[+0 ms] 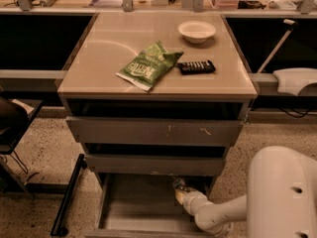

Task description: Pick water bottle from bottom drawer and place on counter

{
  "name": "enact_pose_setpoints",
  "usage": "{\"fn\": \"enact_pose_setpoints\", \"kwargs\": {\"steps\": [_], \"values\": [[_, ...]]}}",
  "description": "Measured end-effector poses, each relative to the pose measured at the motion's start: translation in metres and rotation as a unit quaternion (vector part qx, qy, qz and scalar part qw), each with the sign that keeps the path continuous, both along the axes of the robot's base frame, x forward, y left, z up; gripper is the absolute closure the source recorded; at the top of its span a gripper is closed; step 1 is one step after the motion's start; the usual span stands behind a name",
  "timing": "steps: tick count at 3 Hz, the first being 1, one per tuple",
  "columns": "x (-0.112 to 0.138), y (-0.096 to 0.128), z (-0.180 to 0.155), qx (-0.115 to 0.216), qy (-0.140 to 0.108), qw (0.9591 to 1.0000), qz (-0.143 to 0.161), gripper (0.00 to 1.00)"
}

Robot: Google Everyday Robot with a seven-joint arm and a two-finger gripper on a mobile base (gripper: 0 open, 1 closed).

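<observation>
The bottom drawer [133, 207] is pulled open at the foot of the grey cabinet. My white arm reaches into it from the lower right. The gripper [179, 191] is at the drawer's back right, just under the middle drawer's front. A small pale crinkled shape [177, 183] shows at its tip. I cannot tell whether this is the water bottle or part of the gripper. No other part of a bottle shows. The tan counter [109, 58] tops the cabinet.
On the counter lie a green snack bag [148, 66], a black remote [196, 66] and a white bowl [196, 31]. The two upper drawers [153, 131] stand slightly open. A black bar [67, 197] leans on the floor at left. My arm's white body [282, 192] fills the lower right.
</observation>
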State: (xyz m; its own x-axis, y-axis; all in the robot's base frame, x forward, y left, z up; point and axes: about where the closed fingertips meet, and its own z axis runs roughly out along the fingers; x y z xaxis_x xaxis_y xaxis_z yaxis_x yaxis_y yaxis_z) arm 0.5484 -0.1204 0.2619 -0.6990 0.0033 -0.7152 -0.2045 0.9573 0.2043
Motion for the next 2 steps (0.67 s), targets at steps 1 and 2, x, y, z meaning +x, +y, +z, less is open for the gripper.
{"fn": "enact_pose_setpoints", "kwargs": {"steps": [1,2], "values": [[-0.037,-0.045,0.049,-0.055,0.023,0.9981,0.016,1.00],[-0.035,-0.046,0.081,-0.063,0.011,0.9975,0.029,1.00]]}}
